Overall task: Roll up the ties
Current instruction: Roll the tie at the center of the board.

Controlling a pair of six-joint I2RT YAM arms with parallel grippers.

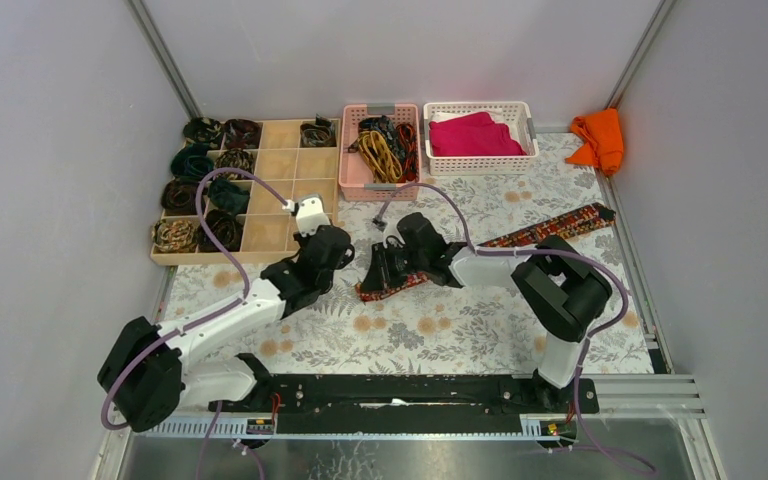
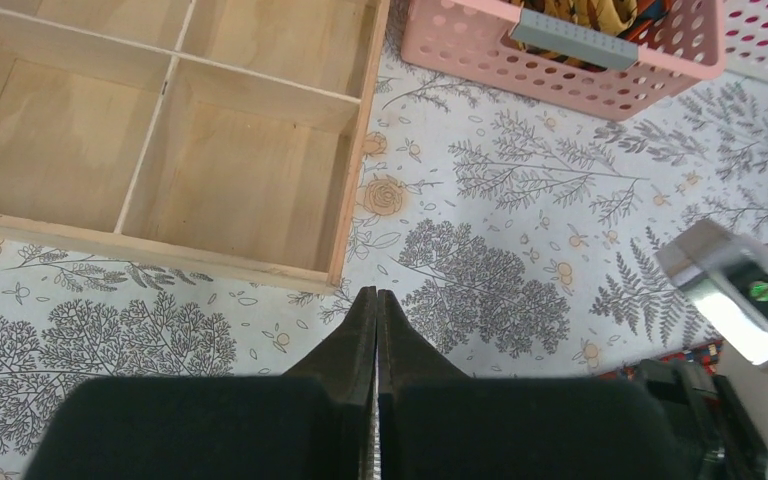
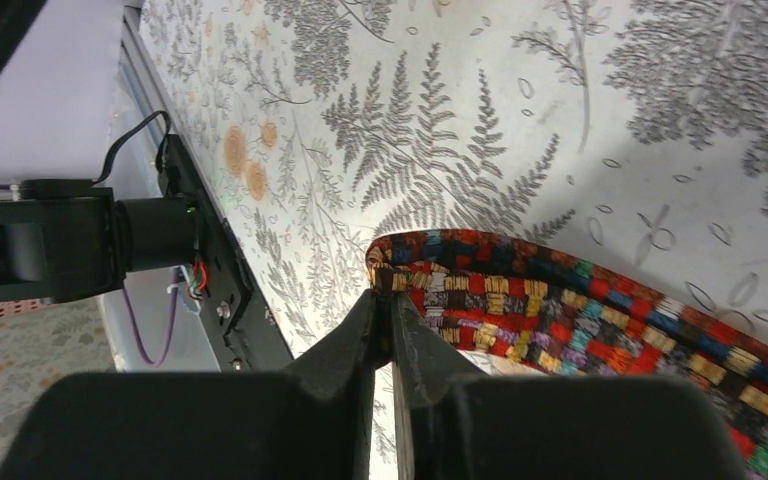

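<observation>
A red-orange-and-dark patterned tie (image 1: 550, 228) lies flat across the table from right of centre to the middle. My right gripper (image 1: 378, 268) is shut on its near end, which is folded over; the right wrist view shows the tie (image 3: 580, 300) pinched between the fingertips (image 3: 384, 297). My left gripper (image 1: 326, 247) is shut and empty, just left of the right gripper, near the corner of the wooden tray (image 2: 345, 190). In the left wrist view the left gripper (image 2: 377, 296) hovers over bare tablecloth. Several rolled ties (image 1: 200, 190) sit in the tray's left compartments.
A wooden divided tray (image 1: 280, 165) stands at the back left. A pink basket (image 1: 348, 165) holds several loose ties (image 1: 385, 145). A white basket (image 1: 480, 165) holds magenta cloth (image 1: 472, 135). An orange cloth (image 1: 600, 138) lies at the back right.
</observation>
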